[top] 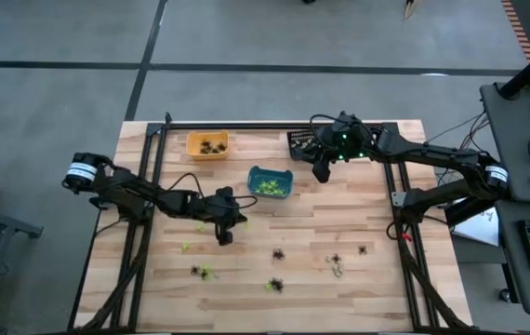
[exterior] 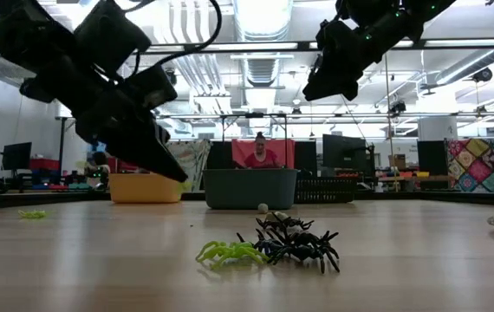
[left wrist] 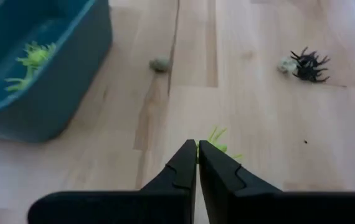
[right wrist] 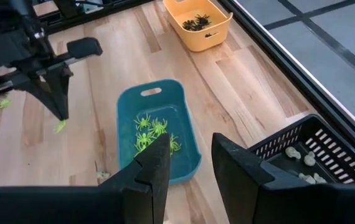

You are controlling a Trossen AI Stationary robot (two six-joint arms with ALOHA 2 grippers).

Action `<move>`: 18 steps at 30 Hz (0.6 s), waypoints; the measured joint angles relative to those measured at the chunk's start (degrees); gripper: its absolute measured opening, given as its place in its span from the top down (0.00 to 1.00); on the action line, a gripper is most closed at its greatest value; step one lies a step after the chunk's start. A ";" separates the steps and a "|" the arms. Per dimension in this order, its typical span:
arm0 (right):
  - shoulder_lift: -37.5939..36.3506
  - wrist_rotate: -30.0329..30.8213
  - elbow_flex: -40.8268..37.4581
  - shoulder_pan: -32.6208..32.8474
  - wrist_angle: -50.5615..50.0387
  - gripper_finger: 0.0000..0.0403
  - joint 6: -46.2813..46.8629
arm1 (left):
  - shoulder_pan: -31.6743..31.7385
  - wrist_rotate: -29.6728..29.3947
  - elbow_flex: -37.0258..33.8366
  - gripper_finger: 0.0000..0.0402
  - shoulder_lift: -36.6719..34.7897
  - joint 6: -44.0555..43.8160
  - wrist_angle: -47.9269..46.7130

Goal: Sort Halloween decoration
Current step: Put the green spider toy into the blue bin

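One small lime-green plastic spider [left wrist: 218,142] was pinched at the tips of my left gripper [left wrist: 197,149], whose fingers were pressed together on it just above the pale wooden tabletop [top: 377,279], near the middle of the table and on the near side of the teal bin. From the right wrist view the same green spider [right wrist: 60,126] showed at the point of my left gripper [right wrist: 61,118].

More of the tiny plastic spiders lay loose on the wood: a black one [left wrist: 309,64] touching a pale grey-white trinket [left wrist: 284,65], another pale piece [left wrist: 160,63] just beside the teal bin, and a scatter of green and dark ones across the near half of the table [top: 275,284]. At table height, a green spider [exterior: 227,252] lay against a cluster of black spiders [exterior: 297,243].

The teal rectangular plastic bin [right wrist: 127,106] held several green spiders [right wrist: 151,132]. The orange rectangular plastic bin [right wrist: 220,28] near the far edge held dark spiders [right wrist: 196,22]. The black slotted plastic basket [right wrist: 327,140] beside the teal bin held pale grey-white pieces [right wrist: 303,163].

My right gripper [right wrist: 190,155] hung in the air between the teal bin and the black basket, its fingers spread apart and pinching nothing.
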 joint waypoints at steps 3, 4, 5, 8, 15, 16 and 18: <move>0.00 0.01 0.00 0.41 0.01 0.73 -0.28 | 0.04 -0.65 0.00 1.00 -2.06 0.93 -1.10; 0.00 0.01 0.00 0.49 0.00 0.73 -0.37 | 0.06 -0.77 0.02 1.00 -2.86 1.35 -1.04; 0.00 -0.01 0.00 0.49 -0.01 0.73 -0.37 | 0.06 -1.26 0.02 1.00 -3.65 1.76 -0.89; 0.00 0.01 0.00 0.63 0.00 0.73 -0.39 | 0.06 -3.28 0.47 1.00 -5.84 3.38 -0.74; 0.00 0.01 0.00 0.86 0.00 0.73 -0.46 | 2.41 -8.09 4.16 1.00 -8.61 9.75 -0.57; 0.00 0.02 0.00 0.86 -0.01 0.73 -0.52 | 3.29 -8.14 4.92 1.00 -8.53 10.95 -0.63; 0.00 0.03 0.00 0.86 0.00 0.73 -0.75 | 5.45 -8.13 6.74 1.00 -7.84 13.26 -0.54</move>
